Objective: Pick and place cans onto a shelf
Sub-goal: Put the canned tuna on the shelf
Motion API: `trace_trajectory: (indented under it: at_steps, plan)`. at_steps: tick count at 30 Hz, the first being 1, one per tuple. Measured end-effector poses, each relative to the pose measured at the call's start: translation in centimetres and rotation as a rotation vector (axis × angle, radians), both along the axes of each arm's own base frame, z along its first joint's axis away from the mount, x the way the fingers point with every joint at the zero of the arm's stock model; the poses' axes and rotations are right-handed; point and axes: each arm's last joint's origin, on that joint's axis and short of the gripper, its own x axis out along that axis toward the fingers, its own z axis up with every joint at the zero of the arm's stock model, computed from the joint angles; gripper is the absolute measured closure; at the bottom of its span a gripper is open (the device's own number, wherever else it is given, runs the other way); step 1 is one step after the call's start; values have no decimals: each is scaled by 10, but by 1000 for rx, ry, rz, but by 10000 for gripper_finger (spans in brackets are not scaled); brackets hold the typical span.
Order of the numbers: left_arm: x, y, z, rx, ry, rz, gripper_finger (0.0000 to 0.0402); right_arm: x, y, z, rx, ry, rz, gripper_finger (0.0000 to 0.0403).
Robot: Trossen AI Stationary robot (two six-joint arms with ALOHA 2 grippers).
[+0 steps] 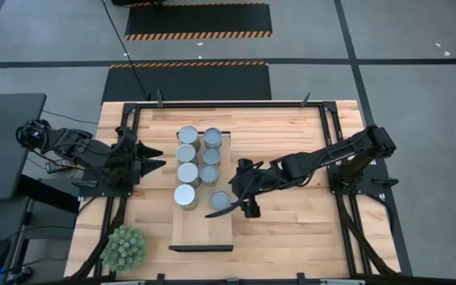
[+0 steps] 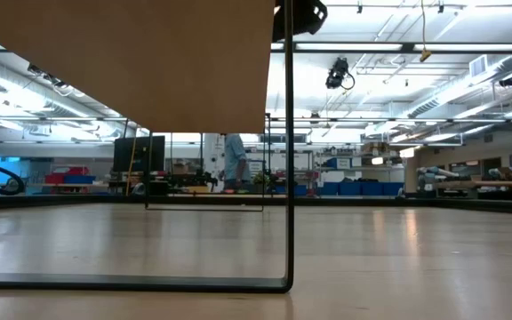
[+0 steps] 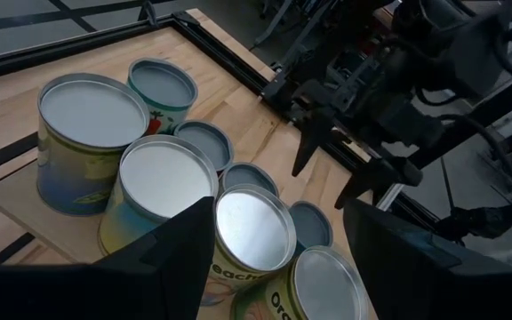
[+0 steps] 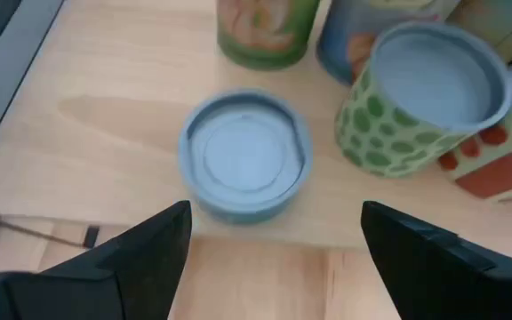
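High view: eight cans (image 1: 187, 152) on one shelf (image 1: 203, 231).

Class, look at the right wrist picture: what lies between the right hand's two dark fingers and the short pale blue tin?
Nothing: only bare light wooden shelf separates the open right hand from the short pale blue tin, as the right wrist view shows.

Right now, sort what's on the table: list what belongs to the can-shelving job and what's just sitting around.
Part of the job:
- the cans, eight counted, all on the shelf
- the shelf
- the right gripper, open just short of the nearest can
- the left gripper, open, waiting beside the shelf

Just sitting around:
- the green plant at the table's corner
- the dark monitor off the table's left side
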Motion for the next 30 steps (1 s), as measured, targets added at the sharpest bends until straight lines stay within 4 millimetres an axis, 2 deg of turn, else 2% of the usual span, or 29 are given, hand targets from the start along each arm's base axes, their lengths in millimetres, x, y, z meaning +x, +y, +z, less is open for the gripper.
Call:
trace_trajectory:
  at_steps: [10, 18, 22, 30]
  plan:
    - [0, 0, 0, 0, 0, 0, 147, -4, 5, -5, -41, 21, -78, 80]
    - [0, 0, 0, 0, 0, 0, 147, -5, 5, -23, -36, 12, -91, 81]
    - [0, 0, 0, 0, 0, 0, 147, -2, 6, -24, -25, -26, -93, 81]
    - [0, 0, 0, 0, 0, 0, 147, 1, -2, -31, -28, -60, -131, 81]
